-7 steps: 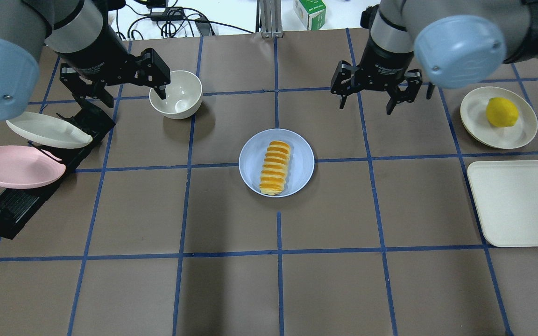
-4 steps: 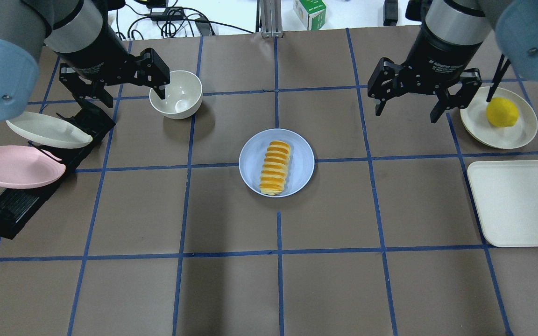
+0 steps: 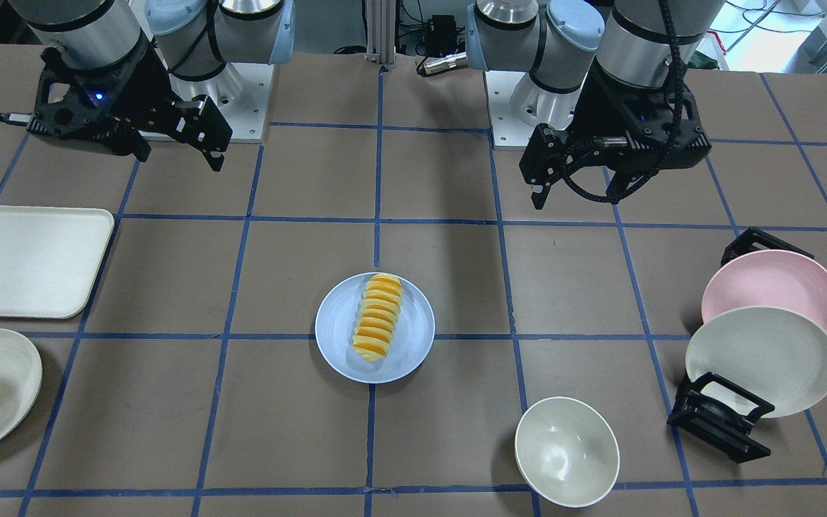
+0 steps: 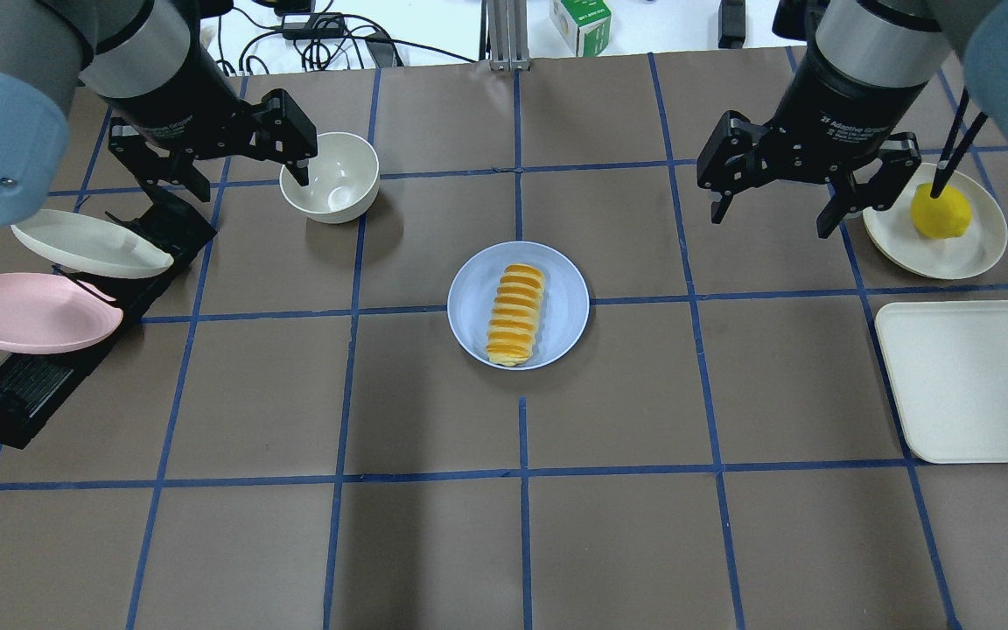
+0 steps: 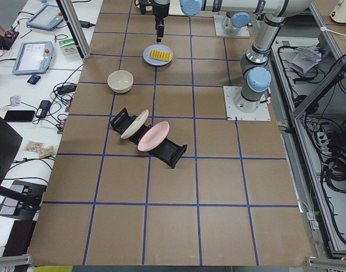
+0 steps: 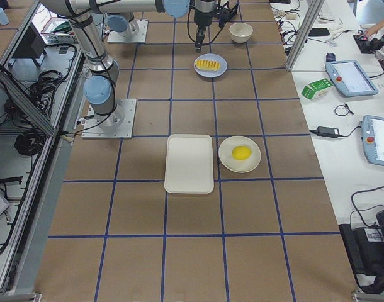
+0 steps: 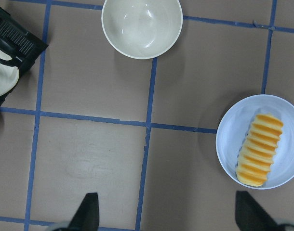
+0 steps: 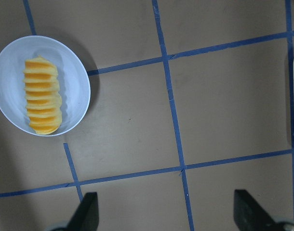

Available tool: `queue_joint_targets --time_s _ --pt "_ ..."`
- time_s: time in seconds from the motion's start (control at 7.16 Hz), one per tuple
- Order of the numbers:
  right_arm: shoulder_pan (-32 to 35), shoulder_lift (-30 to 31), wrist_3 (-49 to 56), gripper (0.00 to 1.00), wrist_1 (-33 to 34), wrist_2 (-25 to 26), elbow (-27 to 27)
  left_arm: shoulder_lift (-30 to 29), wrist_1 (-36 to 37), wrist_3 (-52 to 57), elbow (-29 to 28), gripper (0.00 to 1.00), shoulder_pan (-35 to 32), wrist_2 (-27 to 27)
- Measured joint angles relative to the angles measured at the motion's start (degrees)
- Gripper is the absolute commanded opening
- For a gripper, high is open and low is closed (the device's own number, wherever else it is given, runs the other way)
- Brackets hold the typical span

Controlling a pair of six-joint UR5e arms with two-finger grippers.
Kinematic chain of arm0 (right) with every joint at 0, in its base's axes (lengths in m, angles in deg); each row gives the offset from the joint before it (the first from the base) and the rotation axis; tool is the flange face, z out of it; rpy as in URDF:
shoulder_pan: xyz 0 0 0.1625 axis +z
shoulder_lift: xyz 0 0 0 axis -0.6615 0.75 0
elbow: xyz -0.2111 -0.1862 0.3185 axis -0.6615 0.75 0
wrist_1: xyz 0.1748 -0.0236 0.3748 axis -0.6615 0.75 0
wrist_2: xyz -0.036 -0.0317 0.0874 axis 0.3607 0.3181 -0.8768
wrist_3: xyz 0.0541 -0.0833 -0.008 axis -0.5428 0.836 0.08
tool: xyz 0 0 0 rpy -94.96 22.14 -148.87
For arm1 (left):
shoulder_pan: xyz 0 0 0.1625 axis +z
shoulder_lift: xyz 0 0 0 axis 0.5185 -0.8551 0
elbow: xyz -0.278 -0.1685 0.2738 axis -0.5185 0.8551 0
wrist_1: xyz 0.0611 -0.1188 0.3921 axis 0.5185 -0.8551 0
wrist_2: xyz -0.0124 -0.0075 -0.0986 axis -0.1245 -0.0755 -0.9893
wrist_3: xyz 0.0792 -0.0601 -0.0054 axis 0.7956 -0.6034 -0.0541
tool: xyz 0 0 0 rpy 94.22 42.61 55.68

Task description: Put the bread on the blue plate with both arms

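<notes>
The bread (image 4: 516, 314), a golden ridged loaf with pale stripes, lies lengthwise on the blue plate (image 4: 567, 306) at the table's middle. Both also show in the front view, the bread (image 3: 377, 316) on the plate (image 3: 338, 332), and in the left wrist view (image 7: 260, 149) and right wrist view (image 8: 42, 96). My left gripper (image 4: 250, 179) hangs open and empty high above the table, far left of the plate. My right gripper (image 4: 769, 223) is open and empty, to the plate's far right. Neither touches the bread.
A cream bowl (image 4: 330, 177) stands on the table, far below the left gripper's fingers. A black rack (image 4: 23, 394) holds a cream plate (image 4: 88, 245) and a pink plate (image 4: 27, 312) at the left. A lemon (image 4: 940, 211) sits on a cream plate (image 4: 976, 249); a cream tray (image 4: 976, 381) lies right.
My right gripper has swung to the right, away from the blue plate and toward the lemon's plate, still open. The left arm, the bread and the plate have not moved.
</notes>
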Motion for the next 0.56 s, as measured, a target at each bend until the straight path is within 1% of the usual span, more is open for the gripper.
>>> queue_joint_targets --time_s 0.56 --pt "-0.33 0.33 0.30 1.00 -0.24 0.91 -0.35 0.08 -0.14 0.00 0.13 1.00 0.08 0.15"
